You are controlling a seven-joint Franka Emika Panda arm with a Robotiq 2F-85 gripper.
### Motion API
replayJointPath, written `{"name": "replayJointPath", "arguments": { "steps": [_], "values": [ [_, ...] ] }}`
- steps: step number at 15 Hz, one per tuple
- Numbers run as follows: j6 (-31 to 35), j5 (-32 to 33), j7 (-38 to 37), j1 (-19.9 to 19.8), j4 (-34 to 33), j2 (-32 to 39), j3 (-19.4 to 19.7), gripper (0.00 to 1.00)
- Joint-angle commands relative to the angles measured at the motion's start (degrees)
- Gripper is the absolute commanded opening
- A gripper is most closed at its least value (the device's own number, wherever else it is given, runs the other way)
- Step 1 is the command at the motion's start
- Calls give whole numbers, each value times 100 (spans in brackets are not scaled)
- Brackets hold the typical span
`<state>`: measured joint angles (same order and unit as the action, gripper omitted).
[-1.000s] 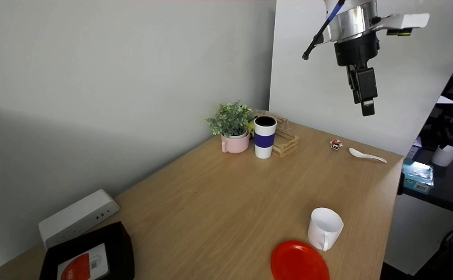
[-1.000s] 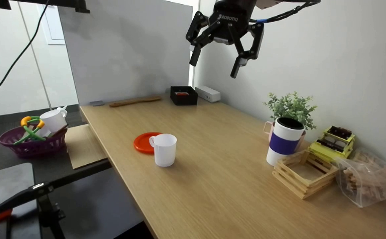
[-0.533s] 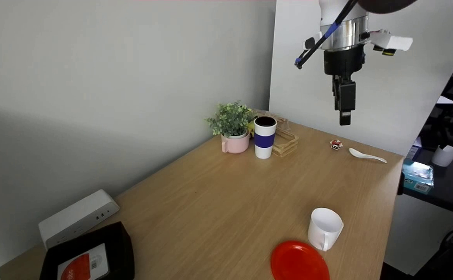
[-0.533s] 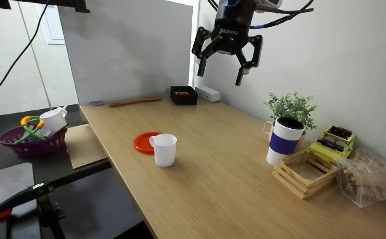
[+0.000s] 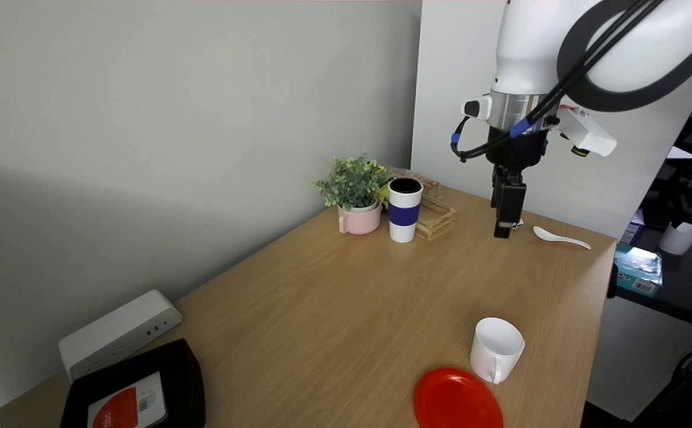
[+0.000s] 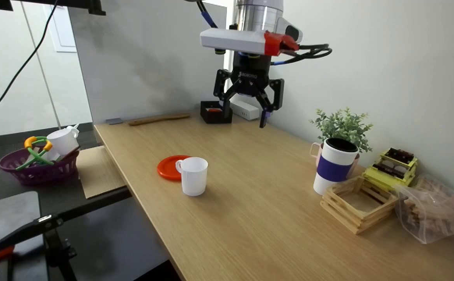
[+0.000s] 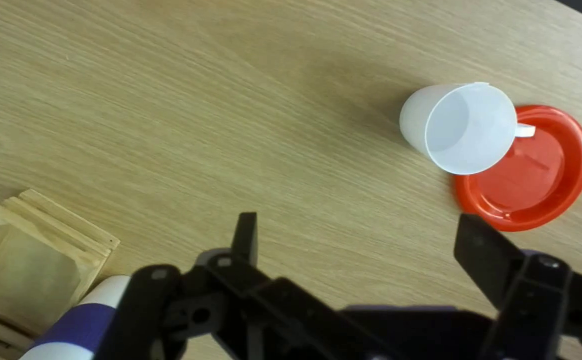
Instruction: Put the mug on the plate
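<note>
The white mug (image 5: 494,356) stands upright on the table, right beside the red plate (image 5: 456,401), its handle on the plate's side. Both also show in an exterior view, the mug (image 6: 194,177) in front of the plate (image 6: 167,168). In the wrist view the mug (image 7: 486,130) partly covers the plate (image 7: 578,150) at the upper right; I cannot tell if they touch. My gripper (image 6: 244,121) is open and empty, pointing down, well above the table and apart from the mug. In the wrist view the jaws stand wide apart, with bare wood between the gripper's fingertips (image 7: 358,217).
A white cup with a blue band (image 6: 332,168), a potted plant (image 5: 352,187) and a wooden crate (image 6: 357,205) stand near the wall. A white spoon (image 5: 560,238) lies near the table's end. A black tray (image 5: 188,380) and white box (image 5: 120,333) stand at the far end.
The arm has come down steadily, with the gripper lower in both exterior views and more upright. The fingers stay open. The mug and plate have not moved.
</note>
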<state>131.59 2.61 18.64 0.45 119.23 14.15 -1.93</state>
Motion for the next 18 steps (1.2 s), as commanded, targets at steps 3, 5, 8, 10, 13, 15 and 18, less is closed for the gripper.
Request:
{"name": "replayJointPath", "arguments": {
  "steps": [3,5,8,10,13,15,18],
  "values": [
    [345,-273,270,-39,290,-6,-172,100],
    [432,-378,408,-45,373,-24,-212,100],
    [328,-403,595,-95,215,69,-216,100],
    [351,-355,541,-63,203,136,-217,100],
    [397,-310,405,-5,262,219,-236,100],
    [401,-367,367,10,288,291,-286,100],
    [439,-312,140,90,320,409,-331,100]
  ]
}}
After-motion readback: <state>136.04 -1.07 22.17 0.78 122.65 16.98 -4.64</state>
